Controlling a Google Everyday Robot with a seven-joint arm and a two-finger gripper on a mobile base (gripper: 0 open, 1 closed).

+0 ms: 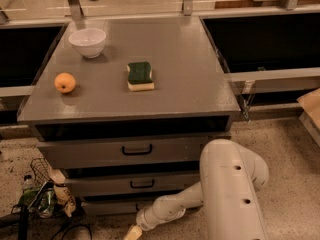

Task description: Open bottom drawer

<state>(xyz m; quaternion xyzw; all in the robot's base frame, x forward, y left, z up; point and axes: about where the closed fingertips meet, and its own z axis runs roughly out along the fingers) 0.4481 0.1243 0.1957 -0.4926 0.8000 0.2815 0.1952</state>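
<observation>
- Cabinet [175, 74], grey: one. We take its flat top to serve as a shelf for loose items.
- Robot arm [230, 184], white: one. It is bent low in front of the cabinet, which we judge is to reach the lowest front.
- Drawers: three, all shut. Top drawer [80, 154], tallest; middle drawer [100, 185]; bottom drawer [107, 207], slimmest, just above the floor. The arm mostly hides the handle on the bottom one.
- Bowl [87, 42], white: one, at the back left of the top.
- Sponge [139, 75], green over yellow: one, centre.
- Orange [65, 82]: one, left edge.
- Gripper [133, 232]: one, at floor level just below the bottom drawer. We cannot tell whether it is open or closed.
</observation>
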